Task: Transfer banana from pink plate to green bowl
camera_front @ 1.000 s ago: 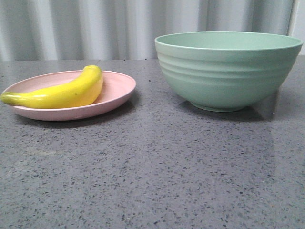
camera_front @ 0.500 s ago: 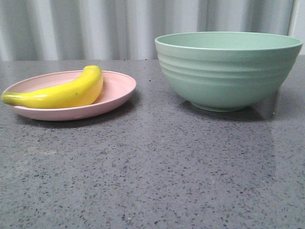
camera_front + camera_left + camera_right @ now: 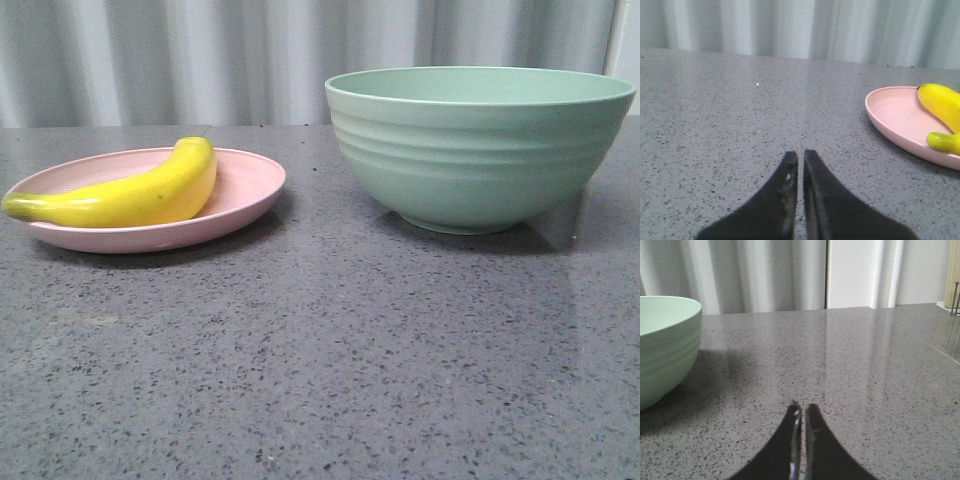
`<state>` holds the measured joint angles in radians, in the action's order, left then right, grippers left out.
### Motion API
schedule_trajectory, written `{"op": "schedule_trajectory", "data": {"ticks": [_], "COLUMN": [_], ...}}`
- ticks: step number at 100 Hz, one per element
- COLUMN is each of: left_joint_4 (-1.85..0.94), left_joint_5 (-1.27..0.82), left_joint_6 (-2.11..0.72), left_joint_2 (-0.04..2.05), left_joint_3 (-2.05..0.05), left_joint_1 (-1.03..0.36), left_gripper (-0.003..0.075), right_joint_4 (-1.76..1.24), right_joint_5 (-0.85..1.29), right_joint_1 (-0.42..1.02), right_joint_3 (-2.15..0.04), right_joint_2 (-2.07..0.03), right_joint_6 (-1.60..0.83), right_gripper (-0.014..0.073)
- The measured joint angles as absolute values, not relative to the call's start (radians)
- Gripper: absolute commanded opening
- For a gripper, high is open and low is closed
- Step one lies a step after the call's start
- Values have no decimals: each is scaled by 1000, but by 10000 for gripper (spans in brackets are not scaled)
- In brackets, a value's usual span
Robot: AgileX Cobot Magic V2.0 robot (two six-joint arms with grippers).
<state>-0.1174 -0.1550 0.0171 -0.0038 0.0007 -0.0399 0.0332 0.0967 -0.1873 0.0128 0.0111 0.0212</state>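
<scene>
The yellow banana (image 3: 130,195) lies on the pink plate (image 3: 245,185) at the left of the table, its greenish stem tip pointing left. The green bowl (image 3: 475,150) stands upright to the right of the plate. In the left wrist view my left gripper (image 3: 800,155) is shut and empty, low over the table, with the plate (image 3: 892,117) and banana (image 3: 942,102) ahead and apart from it. In the right wrist view my right gripper (image 3: 802,407) is shut and empty, with the bowl (image 3: 662,345) off to one side. Neither gripper shows in the front view.
A grey speckled table (image 3: 320,360) holds the plate and bowl. A pale corrugated wall (image 3: 200,60) runs behind the table. A thin rack edge (image 3: 955,297) shows at the far corner in the right wrist view.
</scene>
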Motion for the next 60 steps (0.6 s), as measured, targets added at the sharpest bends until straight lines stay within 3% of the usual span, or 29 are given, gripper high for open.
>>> {"op": "schedule_trajectory", "data": {"ticks": [60], "left_joint_4": [-117], "left_joint_5": [-155], "left_joint_6": [17], "left_joint_2": [-4], "left_joint_3": [1], "left_joint_1": [-40], "left_gripper": [-18], "right_joint_4": [19], "right_joint_5": [97], "right_joint_1": [-187], "right_joint_3": [13], "right_joint_2": [11], "right_joint_6": [21], "right_gripper": [-74]}}
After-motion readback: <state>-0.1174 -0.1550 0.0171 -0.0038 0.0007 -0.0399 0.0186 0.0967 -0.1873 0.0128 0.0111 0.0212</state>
